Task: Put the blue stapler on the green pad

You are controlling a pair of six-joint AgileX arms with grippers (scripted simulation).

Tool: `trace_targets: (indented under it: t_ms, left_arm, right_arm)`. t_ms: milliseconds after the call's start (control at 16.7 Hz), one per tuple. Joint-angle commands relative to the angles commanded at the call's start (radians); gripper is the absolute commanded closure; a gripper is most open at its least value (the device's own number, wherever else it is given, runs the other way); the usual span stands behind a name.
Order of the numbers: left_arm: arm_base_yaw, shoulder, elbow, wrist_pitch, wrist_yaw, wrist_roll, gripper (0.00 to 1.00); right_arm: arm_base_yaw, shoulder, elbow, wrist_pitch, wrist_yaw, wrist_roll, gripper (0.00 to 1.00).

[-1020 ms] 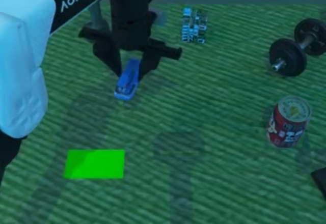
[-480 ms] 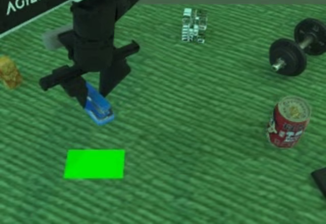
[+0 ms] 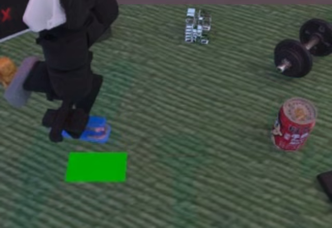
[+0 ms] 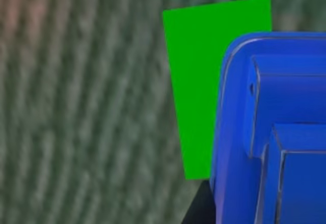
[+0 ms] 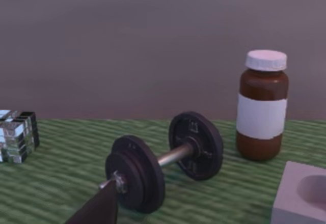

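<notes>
Over the last second the left end effector [image 3: 70, 129], clamped on the blue stapler [image 3: 92, 132], has carried it to just short of the green pad [image 3: 96, 167], so lowering comes next.

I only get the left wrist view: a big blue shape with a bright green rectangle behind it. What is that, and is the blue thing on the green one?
Observer: That is the blue stapler, held in the left gripper. The top view shows it just beside the green pad, not over it.
Operator: Anything else around?
Observer: A red can and a dumbbell, toward the table's right.
Operator: And the other arm?
Observer: The right gripper sits parked at the right edge.
</notes>
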Motion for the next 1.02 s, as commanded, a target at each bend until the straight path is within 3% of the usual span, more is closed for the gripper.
trace_targets:
  t_ms: [300,660,1020]
  left_arm:
    - [0.011,-0.074,-0.079,0.079,0.038,-0.152,1.00]
    - [0.005,-0.065,-0.089,0.092,0.036,-0.148,1.00]
    - [0.008,0.011,-0.253,0.352,0.035,-0.150,1.00]
  right_arm:
    - [0.000,0.000,0.000,0.000,0.000,0.000,0.00]
    - [0.000,0.000,0.000,0.000,0.000,0.000,0.00]
    - [0.000,0.000,0.000,0.000,0.000,0.000,0.00]
